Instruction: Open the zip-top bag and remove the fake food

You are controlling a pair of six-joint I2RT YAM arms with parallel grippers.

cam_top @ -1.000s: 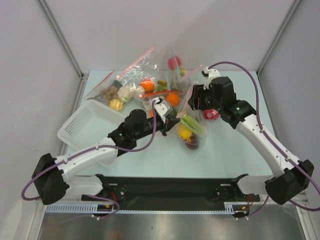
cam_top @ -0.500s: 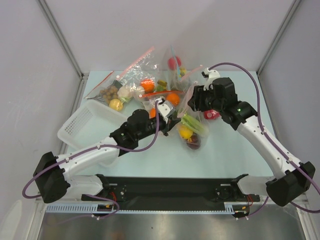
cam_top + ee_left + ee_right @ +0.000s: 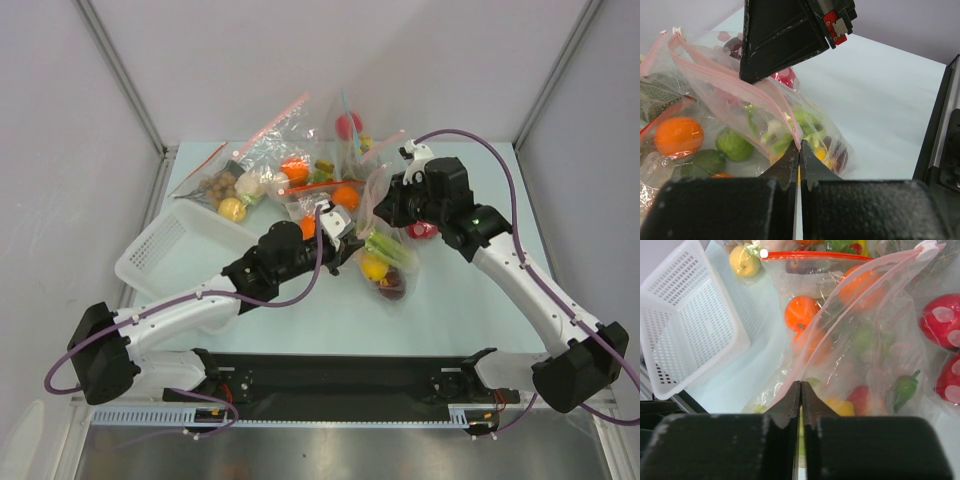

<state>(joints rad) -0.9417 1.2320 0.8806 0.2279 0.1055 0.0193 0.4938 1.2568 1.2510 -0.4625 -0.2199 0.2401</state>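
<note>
The zip-top bag (image 3: 383,252) lies mid-table, clear and crinkly, its pale pink zip strip (image 3: 735,80) raised between my two grippers. My left gripper (image 3: 337,231) is shut on the strip's near end, as the left wrist view shows (image 3: 799,145). My right gripper (image 3: 384,206) is shut on the other lip of the strip (image 3: 800,384). The fake food sits inside the bag: a yellow lemon (image 3: 373,266), a dark red apple (image 3: 390,286) and green leek pieces (image 3: 386,247). Through the plastic the right wrist view shows the yellow (image 3: 840,406) and red (image 3: 863,396) pieces.
A white basket (image 3: 160,255) stands at the left. Smaller bags with red strips (image 3: 295,175) holding oranges and other toys are piled behind. A bag of brown balls (image 3: 212,186) lies at the back left. Red spotted toys (image 3: 941,320) sit beside my right gripper.
My right gripper has gone from open to shut on the bag's pink strip. My left arm has slid slightly to the right, still shut on the strip.
</note>
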